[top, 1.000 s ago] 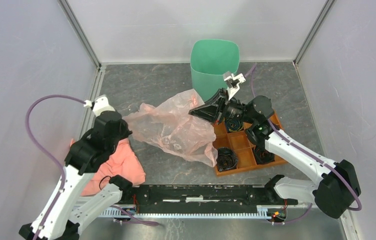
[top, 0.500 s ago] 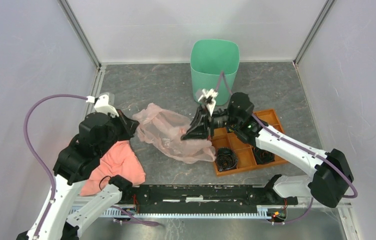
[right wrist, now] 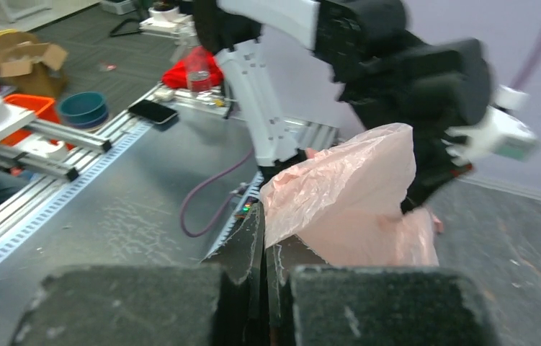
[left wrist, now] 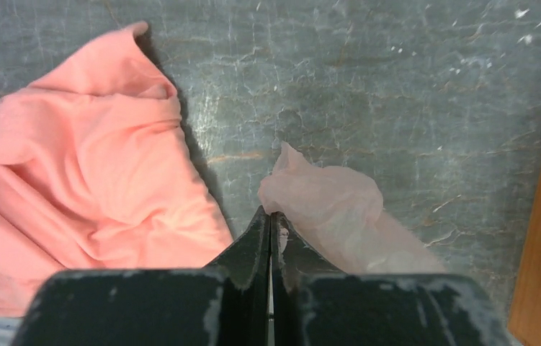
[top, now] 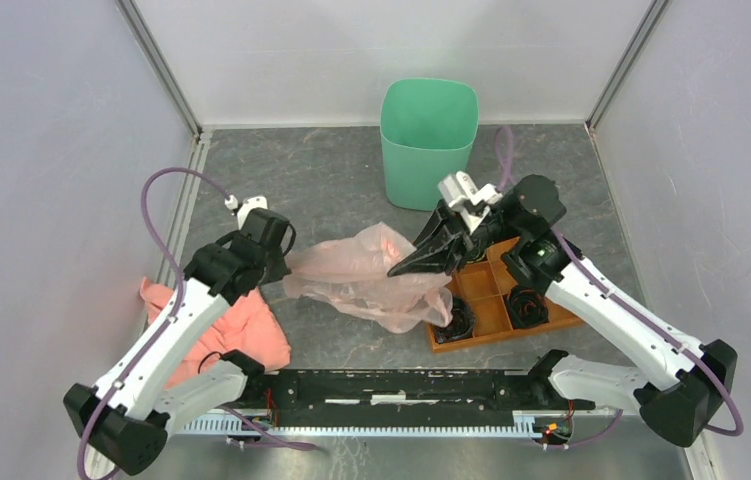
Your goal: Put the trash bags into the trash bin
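A cloth (top: 241, 330) is lying at 8 o'clock on the counter (top: 331, 180), and a tray (top: 491, 336) at 4. At centre, the left hand (top: 284, 260) is pinching the bag (top: 361, 278) at its 9 o'clock edge, while the right hand (top: 397, 268) is pinching its 2 o'clock side. The bin (top: 429, 140) is standing apart at 12.

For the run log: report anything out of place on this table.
The crumpled see-through pale pink plastic bag sags over the flat orange compartment tray's left edge. A salmon-pink cloth lies bunched by the left arm. Nothing looks spilled.

Salmon cloth (top: 246, 330) crumpled near-left; orange tray (top: 492, 313) right (dark coils (top: 527, 305) inside compartments)
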{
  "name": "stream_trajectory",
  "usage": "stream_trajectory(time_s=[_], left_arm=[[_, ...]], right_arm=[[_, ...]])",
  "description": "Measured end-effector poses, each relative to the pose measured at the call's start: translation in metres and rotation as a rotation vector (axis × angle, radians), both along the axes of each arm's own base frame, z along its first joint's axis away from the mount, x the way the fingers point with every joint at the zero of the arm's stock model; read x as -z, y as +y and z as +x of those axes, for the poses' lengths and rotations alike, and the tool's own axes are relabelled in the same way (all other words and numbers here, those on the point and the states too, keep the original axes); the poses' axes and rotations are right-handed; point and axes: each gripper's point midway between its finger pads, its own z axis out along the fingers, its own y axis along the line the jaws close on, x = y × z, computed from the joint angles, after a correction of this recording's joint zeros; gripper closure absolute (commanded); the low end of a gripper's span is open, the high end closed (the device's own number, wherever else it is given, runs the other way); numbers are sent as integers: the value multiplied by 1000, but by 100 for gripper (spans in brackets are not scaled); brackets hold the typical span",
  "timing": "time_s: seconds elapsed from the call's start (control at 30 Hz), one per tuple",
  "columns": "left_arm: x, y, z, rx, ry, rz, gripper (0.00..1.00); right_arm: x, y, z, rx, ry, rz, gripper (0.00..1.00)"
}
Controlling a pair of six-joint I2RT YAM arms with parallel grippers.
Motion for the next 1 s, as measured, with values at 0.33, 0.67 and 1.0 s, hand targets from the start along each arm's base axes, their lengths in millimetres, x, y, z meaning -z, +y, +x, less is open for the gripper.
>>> stream_trajectory(time_s=[0.33, 0.67, 1.0], left_arm=[[-28, 9, -27, 14, -89, -79, 76], [-113, 26, -62, 2, -353, -244, 0], [-140, -30, -38, 175, -394, -424, 0]], right_arm=[[-14, -6, 96, 417, 134, 32, 99], [66, 41, 134, 478, 411, -211, 99], [162, 136, 208, 500, 619, -454, 31]])
